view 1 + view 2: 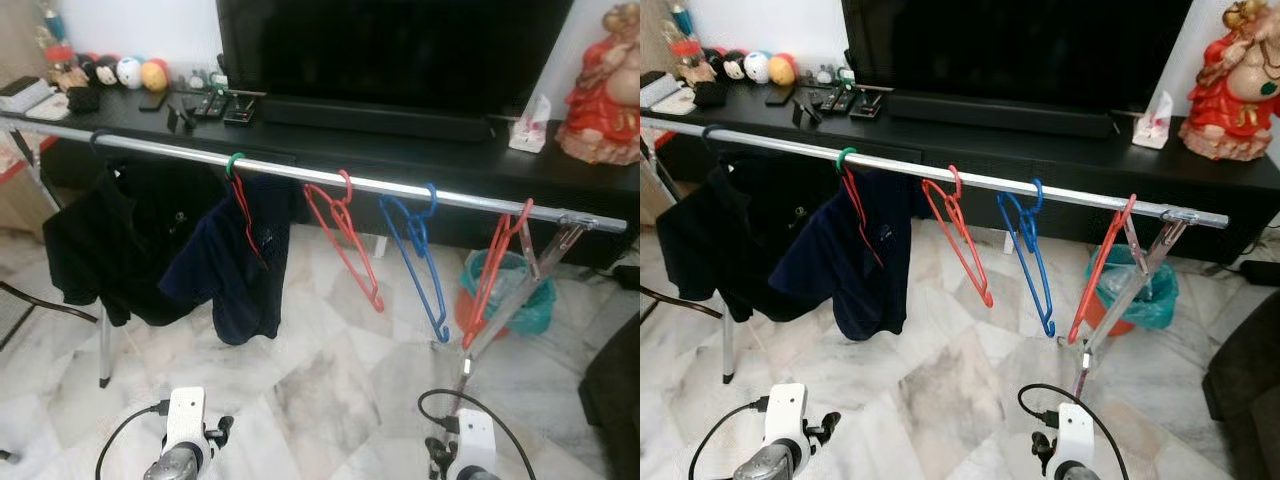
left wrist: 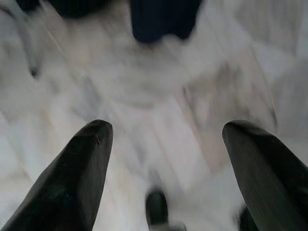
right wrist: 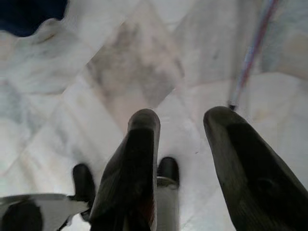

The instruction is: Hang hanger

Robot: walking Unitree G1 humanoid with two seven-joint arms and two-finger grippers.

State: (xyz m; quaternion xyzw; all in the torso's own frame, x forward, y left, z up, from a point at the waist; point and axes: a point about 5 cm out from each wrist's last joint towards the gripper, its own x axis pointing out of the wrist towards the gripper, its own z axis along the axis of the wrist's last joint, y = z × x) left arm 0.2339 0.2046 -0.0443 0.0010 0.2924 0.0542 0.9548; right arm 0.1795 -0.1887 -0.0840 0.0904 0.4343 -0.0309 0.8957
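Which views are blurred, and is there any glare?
Left wrist view: floor smeared by motion blur, open left pincer sharper. Right wrist view: milder blur, right pincer open. Left eye view: sharp, bright glare along the rail.

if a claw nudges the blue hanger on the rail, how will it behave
The blue hanger looks thin and light, so it would likely swing freely. It hangs only by its hook over the smooth rail, so it may slide sideways. Its open frame probably flexes a little.

The left wrist view's marble floor (image 2: 159,96) is blurred; in the eye views, frame edges crop the statue (image 1: 606,90).
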